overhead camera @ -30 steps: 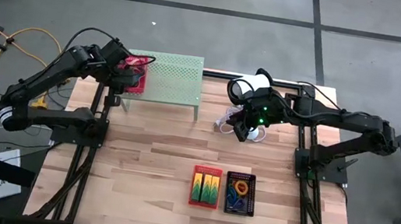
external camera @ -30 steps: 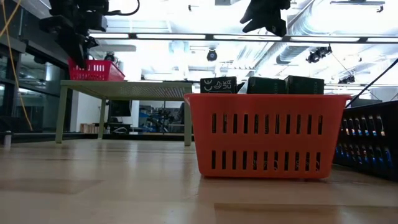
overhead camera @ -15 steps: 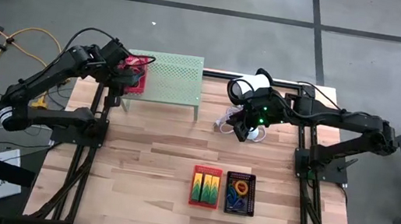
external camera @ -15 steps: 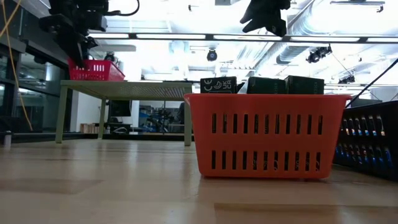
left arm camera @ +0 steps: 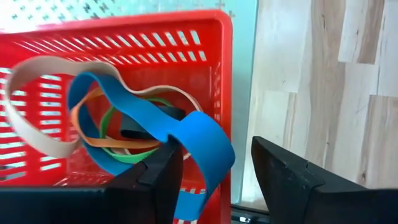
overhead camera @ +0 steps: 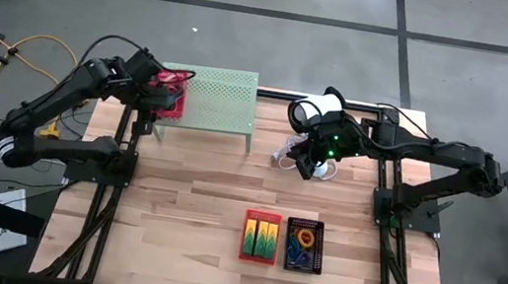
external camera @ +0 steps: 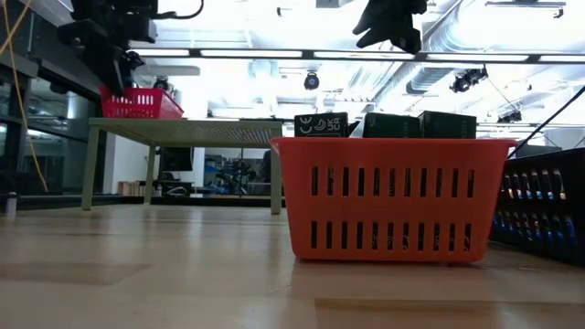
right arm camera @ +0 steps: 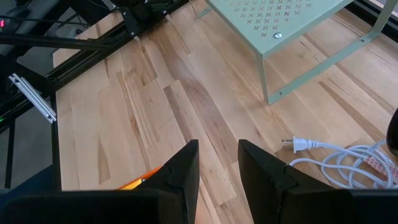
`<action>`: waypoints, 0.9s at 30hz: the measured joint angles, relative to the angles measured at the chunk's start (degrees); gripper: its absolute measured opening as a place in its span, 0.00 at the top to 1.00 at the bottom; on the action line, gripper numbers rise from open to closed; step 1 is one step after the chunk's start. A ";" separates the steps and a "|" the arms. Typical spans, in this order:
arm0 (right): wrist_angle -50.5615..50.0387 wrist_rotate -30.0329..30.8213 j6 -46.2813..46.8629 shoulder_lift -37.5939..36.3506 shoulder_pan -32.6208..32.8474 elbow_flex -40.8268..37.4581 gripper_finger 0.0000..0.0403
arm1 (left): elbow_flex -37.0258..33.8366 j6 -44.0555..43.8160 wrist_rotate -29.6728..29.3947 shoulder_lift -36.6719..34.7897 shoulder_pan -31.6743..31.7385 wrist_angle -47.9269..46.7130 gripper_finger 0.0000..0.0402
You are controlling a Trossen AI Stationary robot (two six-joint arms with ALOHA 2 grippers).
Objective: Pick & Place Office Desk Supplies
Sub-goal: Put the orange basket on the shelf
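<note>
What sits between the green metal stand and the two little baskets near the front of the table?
Nothing: from above, only bare wooden table lies between the green stand and the red basket beside the black basket.

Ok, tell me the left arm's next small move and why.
Probably lift the left gripper straight up and away from the red basket on the stand. Its fingers stand apart, and the blue band lies between them, draped over the basket's rim rather than pinched. The other bands lie inside. Rising slowly should avoid dragging the band out.
</note>
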 joint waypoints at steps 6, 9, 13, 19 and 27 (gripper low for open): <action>-0.02 0.00 0.00 0.00 0.01 0.00 0.75 | 0.00 0.02 0.00 -3.00 0.00 1.88 0.54; 0.00 0.00 0.00 0.00 0.01 0.00 0.75 | 0.00 0.01 0.00 -4.47 0.00 2.48 0.54; -0.02 0.00 0.00 0.00 0.01 0.00 0.75 | 0.00 -0.09 0.00 -5.86 0.00 2.59 0.54; 0.00 0.00 -0.02 0.00 -0.01 0.00 0.75 | 0.00 -0.78 0.04 -7.10 0.00 2.69 0.54; 0.00 0.00 0.00 0.00 0.00 0.00 0.75 | 0.02 -1.09 0.55 -9.35 -0.02 6.15 0.54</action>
